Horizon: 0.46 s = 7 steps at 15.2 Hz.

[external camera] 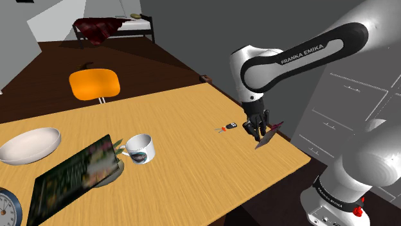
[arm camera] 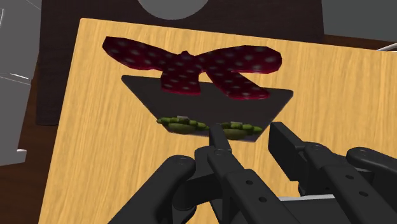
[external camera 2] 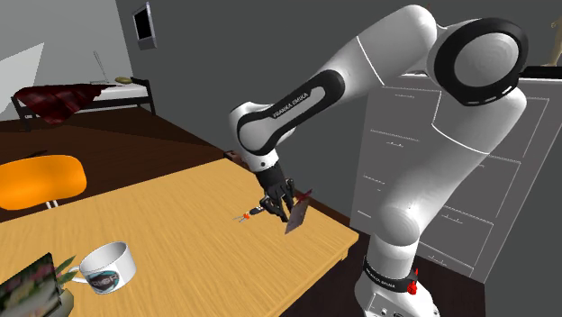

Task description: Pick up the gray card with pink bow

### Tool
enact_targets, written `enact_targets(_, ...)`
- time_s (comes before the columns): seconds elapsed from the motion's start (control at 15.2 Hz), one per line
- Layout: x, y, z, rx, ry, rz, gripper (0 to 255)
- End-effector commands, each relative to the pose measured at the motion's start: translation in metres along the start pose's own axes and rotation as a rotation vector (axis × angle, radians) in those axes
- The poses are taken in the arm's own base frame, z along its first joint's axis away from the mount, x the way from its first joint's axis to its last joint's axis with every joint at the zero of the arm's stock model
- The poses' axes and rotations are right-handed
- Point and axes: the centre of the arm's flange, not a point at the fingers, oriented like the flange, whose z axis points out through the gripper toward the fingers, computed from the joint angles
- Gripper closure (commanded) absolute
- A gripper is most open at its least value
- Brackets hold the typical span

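A dark gray card point(arm camera: 210, 105) with a dark pink dotted bow point(arm camera: 191, 67) and a green strip near its lower edge sits between my fingers in the wrist view. My black gripper point(external camera: 257, 131) is open at the card point(external camera: 268, 137), which is tilted on the wooden table point(external camera: 193, 173), near its edge toward the stand. In the second exterior view the gripper point(external camera 2: 280, 203) is by the card point(external camera 2: 297, 214) at the tabletop. The gripper point(arm camera: 245, 135) is by the card's near edge.
A small red and black object point(external camera: 226, 128) lies on the table beside the gripper. A white mug point(external camera: 139, 149), a dark framed picture point(external camera: 74, 176), a white bowl point(external camera: 29, 145) and a clock point(external camera: 8, 208) stand toward the shoulder view's left. An orange chair point(external camera: 95, 84) is behind the table. Gray cabinets point(external camera 2: 432, 180) stand close by.
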Motion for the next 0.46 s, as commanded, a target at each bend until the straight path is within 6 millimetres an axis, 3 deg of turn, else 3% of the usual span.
enact_targets(0.0,-0.005,0.001,-0.01,0.0,0.0,0.0,255)
enact_targets(0.4,-0.014,0.003,-0.03,0.0,0.0,0.0,255)
